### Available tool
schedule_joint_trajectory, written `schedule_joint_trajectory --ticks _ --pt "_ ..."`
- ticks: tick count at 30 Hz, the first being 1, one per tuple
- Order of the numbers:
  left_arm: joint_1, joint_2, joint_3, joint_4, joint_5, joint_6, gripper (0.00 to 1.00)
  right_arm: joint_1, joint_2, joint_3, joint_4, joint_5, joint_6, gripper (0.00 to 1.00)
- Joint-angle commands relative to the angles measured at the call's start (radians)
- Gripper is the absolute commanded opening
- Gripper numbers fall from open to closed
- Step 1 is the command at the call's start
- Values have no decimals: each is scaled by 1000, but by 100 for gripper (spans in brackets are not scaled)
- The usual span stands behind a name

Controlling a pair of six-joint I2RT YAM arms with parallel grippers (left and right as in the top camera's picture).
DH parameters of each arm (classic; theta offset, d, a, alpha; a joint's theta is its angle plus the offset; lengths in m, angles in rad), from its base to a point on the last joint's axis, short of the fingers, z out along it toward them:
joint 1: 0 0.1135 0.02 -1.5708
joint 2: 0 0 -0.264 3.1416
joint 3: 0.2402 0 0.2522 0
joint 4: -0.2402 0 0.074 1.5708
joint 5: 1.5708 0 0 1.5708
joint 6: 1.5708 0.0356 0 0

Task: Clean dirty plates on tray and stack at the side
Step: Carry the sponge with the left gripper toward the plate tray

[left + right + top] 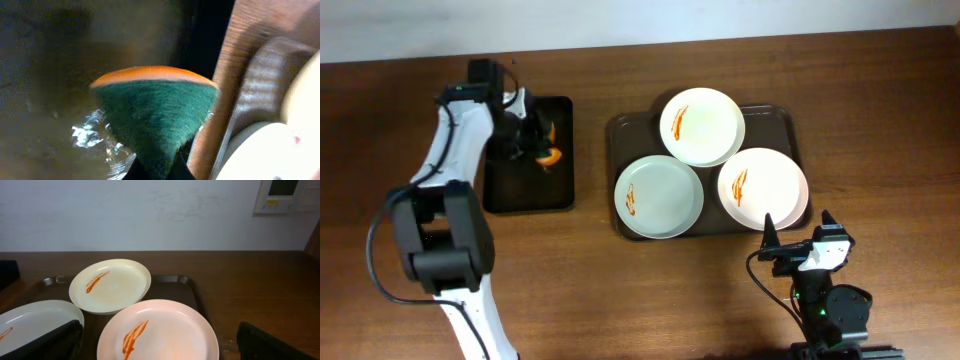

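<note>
Three dirty plates lie on a dark brown tray (620, 130): a cream one (702, 126) at the back, a pale green one (658, 196) at front left, a pinkish one (763, 188) at front right. Each bears orange sauce streaks. My left gripper (538, 143) is over a small black tray (528, 190) and is shut on an orange-and-green sponge (155, 112). My right gripper (800, 238) is open and empty, just in front of the pinkish plate (165, 330); the cream plate (111, 284) shows behind it.
The black tray lies left of the plate tray, with wet glints on its surface (90, 135). Bare wooden table (880, 150) extends to the right of the plate tray and along the front. A white wall (150, 215) stands behind the table.
</note>
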Motion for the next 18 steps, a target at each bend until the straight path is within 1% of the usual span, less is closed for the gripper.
schedule_joint_trajectory --ticks 1,3,4,6,7,8,9,10,11,12,14,15,16,17,18 --pt "109 -39 60 6 499 -8 0 -6 -6 -8 -4 8 -6 98" --pt "152 -43 77 7 769 -9 0 -6 -6 -8 -4 8 -6 98" --pt "172 -43 77 6 823 -8 0 -6 -6 -8 -4 8 -6 98" --pt "192 -43 77 -1 819 -8 0 -6 -6 -8 -4 8 -6 98" --pt "195 -43 77 -1 787 -8 0 -6 -6 -8 -4 8 -6 98" --pt "195 -43 77 -1 669 -8 0 -6 -6 -8 -4 9 -6 98" --pt "189 -43 68 -13 393 -8 0 -6 -6 -8 -4 8 -6 98" --pt "177 -41 40 -23 172 -8 0 -6 -6 -8 -4 8 -6 98" --pt "168 -35 11 -15 100 -8 0 -6 -6 -8 -4 8 -6 98" --pt "154 -18 -14 -11 180 -20 0 -6 -6 -8 -4 8 -6 98" --pt "150 -18 -4 19 518 -19 0 -6 -6 -8 -4 8 -5 98" --pt "154 -25 30 26 647 -19 0 -6 -6 -8 -4 8 -6 98" --pt "164 -36 90 26 733 -19 0 -6 -6 -8 -4 8 -6 98" --pt "171 -56 149 25 773 -20 0 -6 -6 -8 -4 8 -6 98" --pt "171 -89 197 25 761 -19 0 -6 -6 -8 -4 9 -6 98"
